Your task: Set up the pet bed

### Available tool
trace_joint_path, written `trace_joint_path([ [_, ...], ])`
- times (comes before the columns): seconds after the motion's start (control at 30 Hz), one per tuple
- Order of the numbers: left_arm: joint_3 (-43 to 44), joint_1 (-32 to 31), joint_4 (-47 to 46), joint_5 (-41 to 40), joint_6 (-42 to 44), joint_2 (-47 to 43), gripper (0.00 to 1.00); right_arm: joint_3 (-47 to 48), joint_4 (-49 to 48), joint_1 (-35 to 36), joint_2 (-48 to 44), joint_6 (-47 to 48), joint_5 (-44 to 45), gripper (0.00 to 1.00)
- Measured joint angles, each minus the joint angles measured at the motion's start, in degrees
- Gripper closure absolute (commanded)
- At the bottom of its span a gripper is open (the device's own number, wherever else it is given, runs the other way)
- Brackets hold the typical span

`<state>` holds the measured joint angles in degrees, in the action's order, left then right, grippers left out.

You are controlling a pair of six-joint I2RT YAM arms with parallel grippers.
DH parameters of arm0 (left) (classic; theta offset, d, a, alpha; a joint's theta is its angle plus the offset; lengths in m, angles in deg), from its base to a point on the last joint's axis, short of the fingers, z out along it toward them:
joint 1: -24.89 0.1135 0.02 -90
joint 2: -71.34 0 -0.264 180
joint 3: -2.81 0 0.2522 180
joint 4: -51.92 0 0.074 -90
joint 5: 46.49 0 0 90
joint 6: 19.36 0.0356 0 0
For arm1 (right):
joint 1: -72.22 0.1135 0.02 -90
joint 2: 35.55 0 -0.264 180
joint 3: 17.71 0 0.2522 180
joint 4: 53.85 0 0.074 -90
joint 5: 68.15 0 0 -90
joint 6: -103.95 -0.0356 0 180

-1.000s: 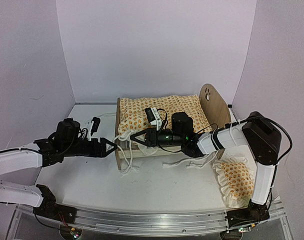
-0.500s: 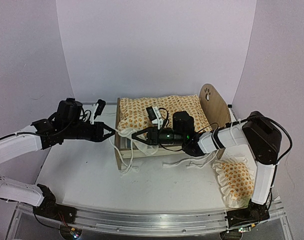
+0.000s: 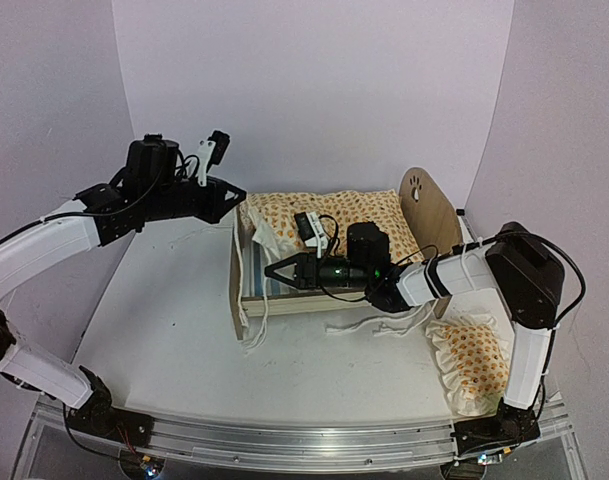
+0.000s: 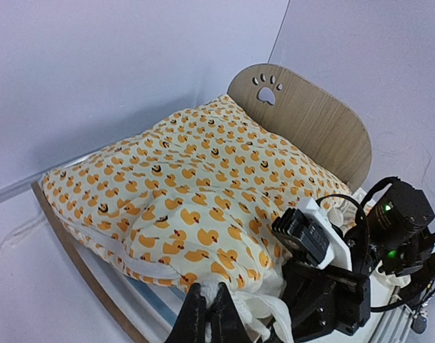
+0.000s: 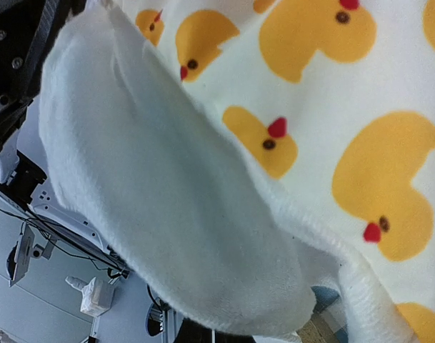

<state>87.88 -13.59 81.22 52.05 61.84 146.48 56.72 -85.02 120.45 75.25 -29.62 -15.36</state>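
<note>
The pet bed (image 3: 431, 212) stands mid-table, its paw-print end board (image 4: 303, 118) at the right. A duck-print quilt (image 3: 334, 222) with a white ruffle lies bunched over it, and the blue-striped mattress (image 3: 284, 290) shows at the front left. My left gripper (image 3: 240, 206) is raised over the bed's back left corner, shut on a white tie cord. My right gripper (image 3: 275, 272) reaches across the bed's front and is shut on a white tie cord. In the right wrist view the quilt (image 5: 324, 107) and ruffle (image 5: 167, 214) hide its fingers.
A small matching ruffled pillow (image 3: 474, 360) lies on the table at the right, beside the right arm's base. The bed's low left end board (image 3: 234, 285) has white tie cords hanging over it. Purple walls enclose the table at the back and both sides.
My left gripper shut on a white tie cord at the bed's left end and rose up and back with it. The striped mattress now shows. The right gripper stayed shut.
</note>
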Motion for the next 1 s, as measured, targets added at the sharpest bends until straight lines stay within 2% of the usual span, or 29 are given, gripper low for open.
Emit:
trace_joint_path([
  [0.4, 12.0, -0.3, -1.1, -1.4, 13.7, 10.8, 1.0, 0.0, -2.3, -0.7, 0.0, 0.2, 0.5, 1.0],
  [1.0, 16.9, -0.6, 0.1, -4.5, 32.0, 14.3, 0.98, 0.9, -4.0, -1.4, 0.0, 0.0, 0.6, 1.0],
])
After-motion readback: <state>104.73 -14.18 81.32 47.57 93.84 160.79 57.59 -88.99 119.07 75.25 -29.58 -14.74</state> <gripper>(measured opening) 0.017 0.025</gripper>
